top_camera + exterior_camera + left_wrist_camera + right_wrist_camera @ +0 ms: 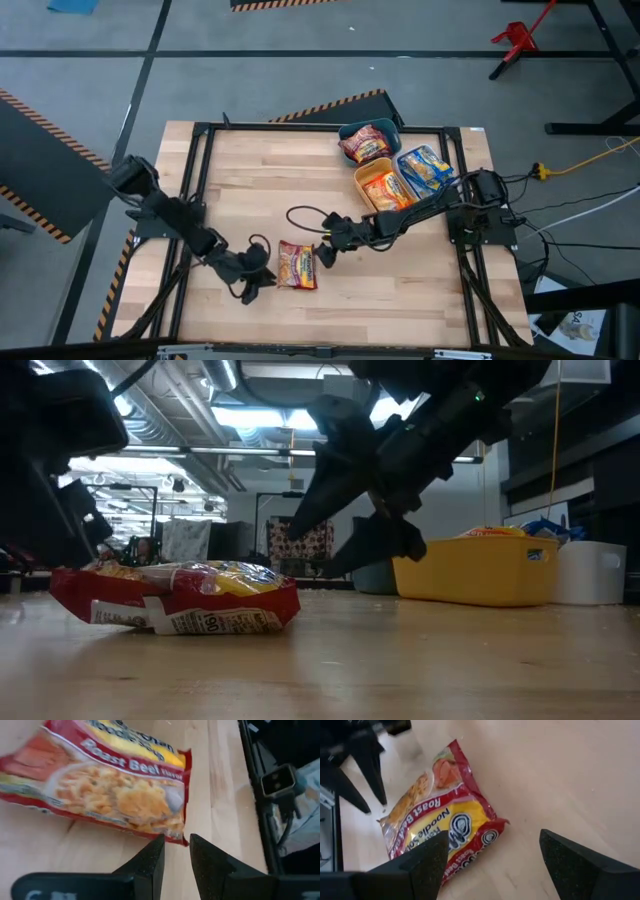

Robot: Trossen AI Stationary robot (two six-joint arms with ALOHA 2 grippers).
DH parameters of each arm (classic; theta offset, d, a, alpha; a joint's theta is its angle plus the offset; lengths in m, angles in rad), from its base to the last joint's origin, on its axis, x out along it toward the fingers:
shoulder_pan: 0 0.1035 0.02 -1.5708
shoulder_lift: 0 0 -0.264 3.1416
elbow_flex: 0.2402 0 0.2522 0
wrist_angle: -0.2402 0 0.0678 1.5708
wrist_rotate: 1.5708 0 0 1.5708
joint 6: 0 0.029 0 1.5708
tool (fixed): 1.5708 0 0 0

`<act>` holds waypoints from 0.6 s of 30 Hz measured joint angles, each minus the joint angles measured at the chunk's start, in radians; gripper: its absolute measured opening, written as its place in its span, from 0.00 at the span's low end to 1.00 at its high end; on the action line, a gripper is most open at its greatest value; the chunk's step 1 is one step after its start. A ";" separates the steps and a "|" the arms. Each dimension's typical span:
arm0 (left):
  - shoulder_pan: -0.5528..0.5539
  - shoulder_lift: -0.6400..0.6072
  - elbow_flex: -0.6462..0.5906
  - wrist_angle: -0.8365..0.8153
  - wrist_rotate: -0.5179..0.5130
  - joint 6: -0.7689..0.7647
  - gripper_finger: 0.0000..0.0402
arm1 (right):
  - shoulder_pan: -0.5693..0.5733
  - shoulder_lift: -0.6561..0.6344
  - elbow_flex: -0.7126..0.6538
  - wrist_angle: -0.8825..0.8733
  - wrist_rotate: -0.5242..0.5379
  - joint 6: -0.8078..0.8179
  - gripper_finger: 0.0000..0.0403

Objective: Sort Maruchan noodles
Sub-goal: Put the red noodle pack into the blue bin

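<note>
noodle packet [297, 265] between both claws

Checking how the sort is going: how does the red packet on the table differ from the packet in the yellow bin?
The red packet lies loose on bare wood between both grippers; the orange packet already sits in the yellow bin. The red one reads Roast Beef; the orange one's label is too small to read. Both are flat noodle packets.
</note>
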 joint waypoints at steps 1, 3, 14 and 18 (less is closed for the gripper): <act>-0.007 0.022 0.000 0.021 -0.009 0.007 0.21 | 0.000 0.000 0.000 0.003 0.009 0.000 0.74; -0.018 0.060 0.000 0.061 -0.036 0.012 0.20 | 0.000 0.000 0.000 0.006 0.024 0.006 0.74; -0.028 0.141 0.001 0.175 -0.065 0.041 0.19 | 0.000 0.000 0.000 0.004 0.055 0.034 0.74; -0.024 0.168 0.001 0.160 -0.106 0.041 0.19 | 0.000 0.000 0.000 0.004 0.076 0.039 0.74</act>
